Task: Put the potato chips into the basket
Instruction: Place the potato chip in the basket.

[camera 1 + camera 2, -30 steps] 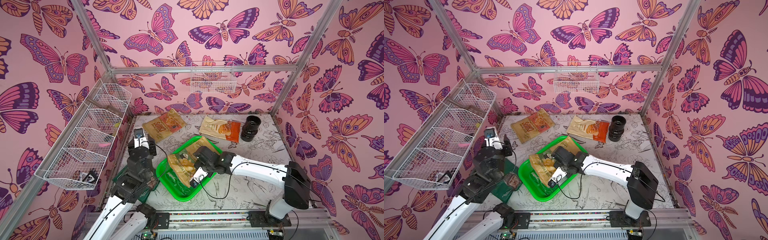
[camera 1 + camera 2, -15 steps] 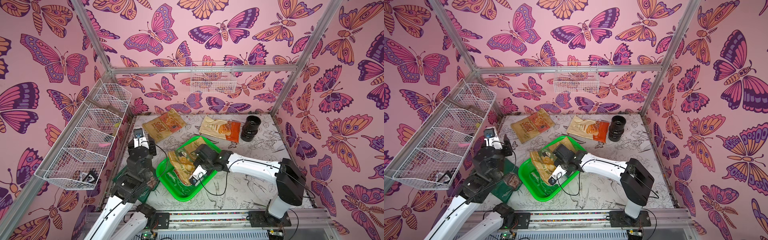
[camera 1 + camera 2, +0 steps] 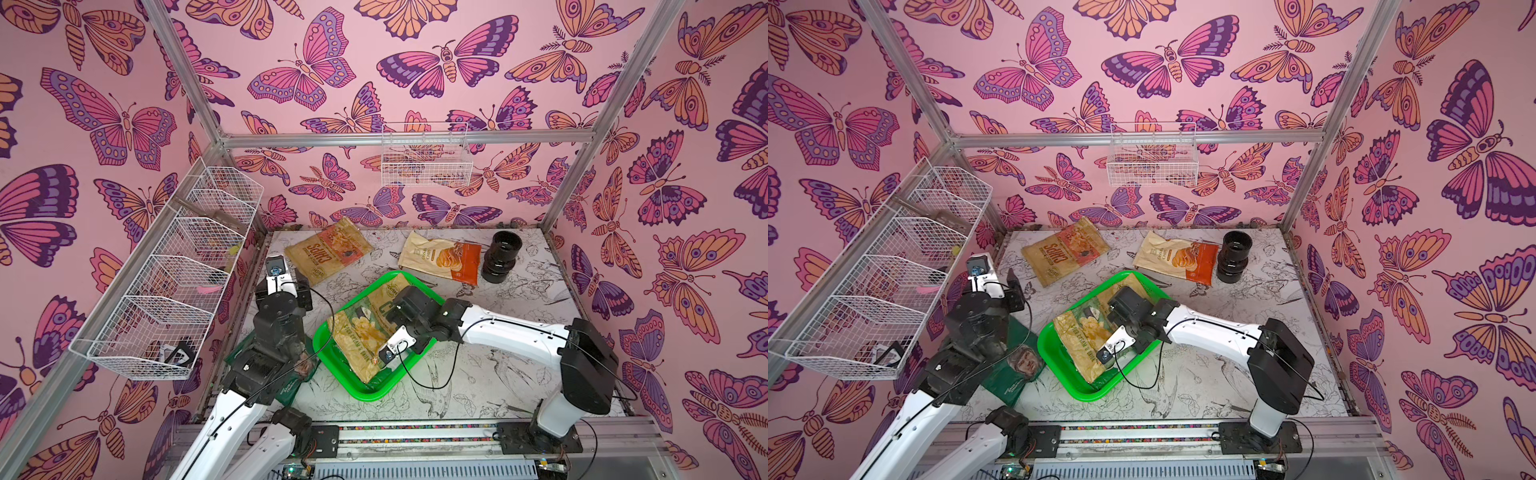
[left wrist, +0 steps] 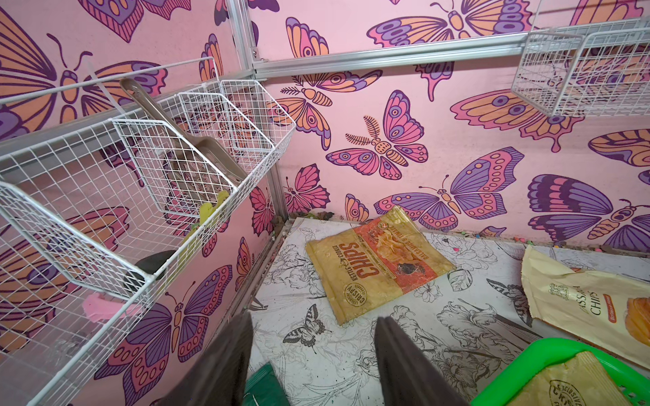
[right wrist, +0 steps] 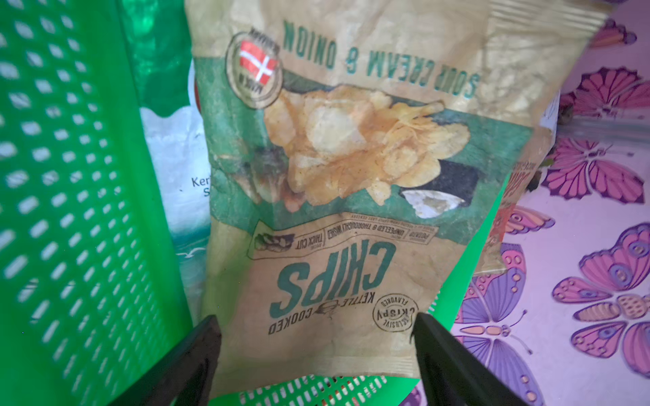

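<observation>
tan chips bag (image 5: 334,182) in basket (image 5: 70,175), between parted jaws of right tool (image 5: 314,318).

Table (image 3: 511,365) under basket (image 3: 368,394), bags (image 3: 328,254), cylinder (image 3: 500,257)

Right arm (image 3: 511,332): white tubular links, black boxy joint housings, thin black cable looping along link. White wrist camera block (image 3: 398,341), dark lens. Left arm (image 3: 232,419): same white links, black motor blocks, black cable. Left gripper fingers (image 4: 218,365): flat, matte dark grey-brown. Right gripper fingers (image 5: 190,358): black. Black base plates (image 3: 536,442).
</observation>
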Controlling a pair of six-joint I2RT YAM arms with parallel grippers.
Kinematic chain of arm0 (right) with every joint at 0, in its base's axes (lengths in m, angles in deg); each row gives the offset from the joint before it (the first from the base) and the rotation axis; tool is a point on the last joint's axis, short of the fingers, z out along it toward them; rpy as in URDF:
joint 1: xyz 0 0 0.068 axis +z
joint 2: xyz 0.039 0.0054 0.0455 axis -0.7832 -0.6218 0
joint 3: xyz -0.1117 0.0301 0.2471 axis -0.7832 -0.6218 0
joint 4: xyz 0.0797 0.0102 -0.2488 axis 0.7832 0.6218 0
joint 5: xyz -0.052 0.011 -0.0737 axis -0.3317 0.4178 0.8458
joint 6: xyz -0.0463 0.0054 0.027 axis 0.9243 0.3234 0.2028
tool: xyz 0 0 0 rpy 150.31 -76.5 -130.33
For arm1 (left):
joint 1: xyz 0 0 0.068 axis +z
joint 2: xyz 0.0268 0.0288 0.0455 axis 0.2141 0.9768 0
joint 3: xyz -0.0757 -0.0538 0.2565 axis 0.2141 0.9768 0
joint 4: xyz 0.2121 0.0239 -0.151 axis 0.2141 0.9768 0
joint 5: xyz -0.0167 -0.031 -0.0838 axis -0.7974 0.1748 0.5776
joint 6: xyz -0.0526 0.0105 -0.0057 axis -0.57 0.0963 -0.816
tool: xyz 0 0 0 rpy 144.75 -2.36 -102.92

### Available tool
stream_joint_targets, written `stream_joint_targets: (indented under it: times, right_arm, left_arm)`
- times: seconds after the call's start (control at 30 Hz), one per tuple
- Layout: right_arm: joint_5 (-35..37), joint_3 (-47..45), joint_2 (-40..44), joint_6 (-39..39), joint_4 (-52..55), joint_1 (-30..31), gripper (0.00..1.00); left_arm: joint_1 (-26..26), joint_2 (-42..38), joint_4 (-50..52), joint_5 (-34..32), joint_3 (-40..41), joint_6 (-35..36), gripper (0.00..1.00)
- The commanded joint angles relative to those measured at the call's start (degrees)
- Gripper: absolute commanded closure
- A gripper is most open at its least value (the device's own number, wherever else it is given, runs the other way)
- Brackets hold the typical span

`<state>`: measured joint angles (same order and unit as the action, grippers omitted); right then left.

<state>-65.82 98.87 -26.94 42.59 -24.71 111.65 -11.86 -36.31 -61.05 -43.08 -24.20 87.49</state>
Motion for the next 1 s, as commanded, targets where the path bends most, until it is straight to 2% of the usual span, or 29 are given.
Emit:
stream_joint_targets:
  times: [0.0,0.1,0.17,0.23,0.37,0.47,0.63,0.77,0.97]
  right_arm:
    - [-8.1,9.4,1.0,-21.2,5.3,-0.9,0.16]
    - [-9.5,17.6,-4.1,-44.5,4.8,-2.2,0.17]
    - [-5.2,23.0,-9.2,-58.0,4.8,-2.9,0.3]
    - [-4.1,29.5,-14.6,-65.6,8.5,-3.6,0.36]
    - [-6.5,42.1,-24.9,-77.5,18.0,-4.0,0.56]
    - [-9.3,45.4,-29.2,-85.7,20.5,-4.0,0.55]
    - [-9.7,40.7,-31.4,-91.4,16.6,-4.0,0.45]
    - [-7.0,39.8,-33.5,-90.2,19.7,-4.0,0.35]
    - [-8.8,38.1,-34.4,-87.4,23.2,-4.0,0.3]
  left_arm:
    - [0.7,0.4,-0.8,1.2,0.7,-1.1,0.39]
    - [1.4,0.8,-0.9,1.7,0.7,-1.6,0.39]
    - [1.8,1.0,-0.8,2.0,0.7,-1.8,0.39]
    - [2.0,1.1,-0.8,2.1,0.7,-1.9,0.39]
    - [2.0,1.4,-0.8,2.1,0.8,-1.9,0.39]
    - [2.1,1.3,-0.8,2.3,0.8,-2.1,0.39]
    - [2.1,1.2,-0.8,2.4,0.8,-2.2,0.39]
    - [2.1,1.3,-0.7,2.4,0.8,-2.2,0.39]
    - [2.2,1.8,-0.6,3.1,0.8,-2.7,0.39]
